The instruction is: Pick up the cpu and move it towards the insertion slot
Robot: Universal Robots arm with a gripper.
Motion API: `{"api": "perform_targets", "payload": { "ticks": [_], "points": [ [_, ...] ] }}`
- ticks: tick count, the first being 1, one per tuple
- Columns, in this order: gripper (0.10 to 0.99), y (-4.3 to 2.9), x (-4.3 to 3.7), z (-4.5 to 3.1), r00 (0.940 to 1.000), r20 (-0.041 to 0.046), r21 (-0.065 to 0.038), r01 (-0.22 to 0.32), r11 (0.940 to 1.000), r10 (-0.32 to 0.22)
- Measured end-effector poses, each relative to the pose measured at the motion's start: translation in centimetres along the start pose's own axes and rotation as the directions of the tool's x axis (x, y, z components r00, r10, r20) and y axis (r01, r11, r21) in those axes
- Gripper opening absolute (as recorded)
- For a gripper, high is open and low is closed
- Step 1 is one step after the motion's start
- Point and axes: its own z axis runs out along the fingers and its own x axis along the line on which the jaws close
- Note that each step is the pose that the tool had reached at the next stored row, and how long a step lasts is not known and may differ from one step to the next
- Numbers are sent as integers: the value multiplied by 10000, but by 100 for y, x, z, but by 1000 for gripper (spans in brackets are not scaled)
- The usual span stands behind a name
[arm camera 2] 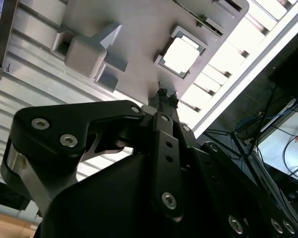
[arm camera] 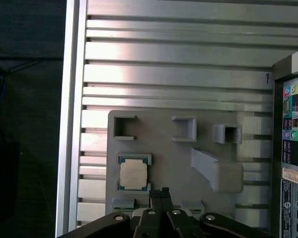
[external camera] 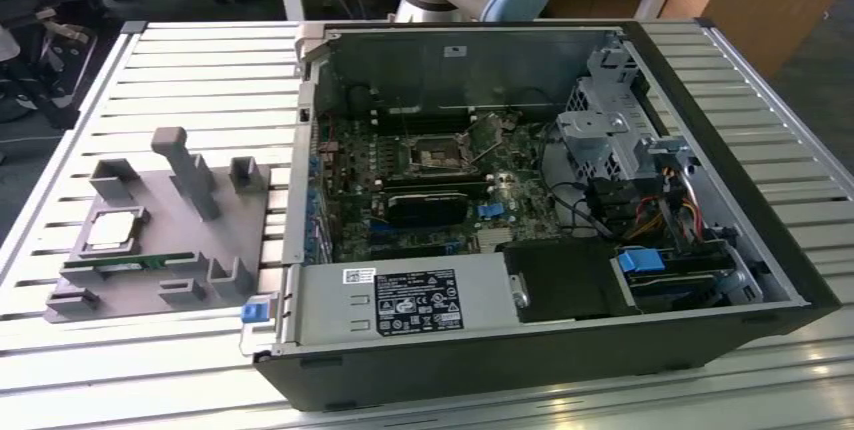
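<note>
Both fingers of the claw (arm camera 2: 163, 96) are pressed together at the tips, gripping nothing, near the edge of the grey fixture (arm camera: 164, 158). Just beyond, the cpu (arm camera: 133, 174) lies flat in a square recess of that fixture on the slatted bench (external camera: 200, 60). Farther off, the insertion slot (external camera: 438, 153) sits inside the open computer case (external camera: 534, 360), well apart from the cpu.
</note>
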Motion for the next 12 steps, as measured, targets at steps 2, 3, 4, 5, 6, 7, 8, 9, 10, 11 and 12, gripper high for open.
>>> {"api": "perform_targets", "payload": {
  "ticks": [2,3,4,5,6,7,8,9,10,11,12],
  "points": [
    [106,-33,17,13,10000,6,0,22,10000,-22],
    [106,-43,24,21,10000,8,0,36,10000,-36],
    [106,-47,28,33,10000,11,-1,46,10000,-46],
    [106,-52,30,44,10000,12,-2,54,10000,-54],
    [106,-57,31,53,10000,9,-1,61,10000,-61],
    [106,-61,33,63,10000,8,0,67,10000,-67],
    [106,-65,37,72,10000,7,1,74,10000,-74],
    [106,-69,45,81,10000,6,2,84,10000,-84],
    [106,-72,56,90,10000,7,1,94,10000,-94],
    [106,-77,71,100,9999,6,1,103,9999,-103],
    [106,-81,86,110,9999,6,1,110,9999,-110]
  ]
}}
